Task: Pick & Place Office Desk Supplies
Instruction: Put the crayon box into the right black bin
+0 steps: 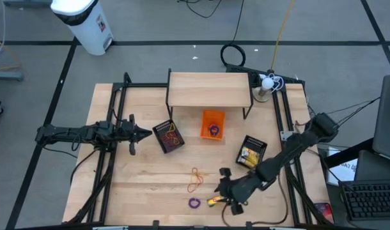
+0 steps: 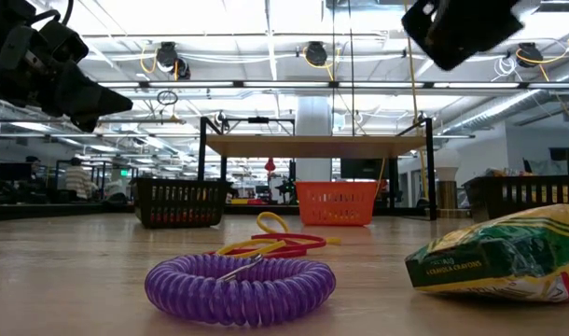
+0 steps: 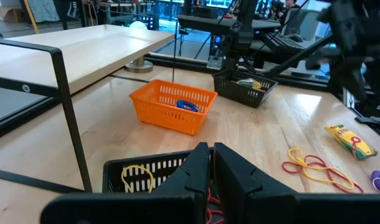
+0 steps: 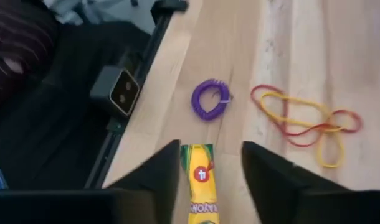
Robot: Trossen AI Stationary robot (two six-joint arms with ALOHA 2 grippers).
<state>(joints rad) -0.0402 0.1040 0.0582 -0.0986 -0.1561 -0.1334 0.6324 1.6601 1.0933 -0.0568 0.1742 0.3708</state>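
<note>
Right wrist view shows the right claw [image 4: 210, 177] spread open, holding nothing, its fingers astride a yellow crayon pack [image 4: 200, 186] lying flat on the bench [image 4: 289, 50] near its front edge. Light and stiff-sided, the pack should lift best pinched across its narrow width. Just beyond lie one purple coil ring [image 4: 210, 99], springy and easily hooked, and a limp tangle of red and yellow rubber bands [image 4: 305, 121]. The left claw [image 3: 210, 163] hovers shut and empty above one of two black baskets [image 1: 169, 136]; one orange basket [image 1: 213, 124] sits between them.
</note>
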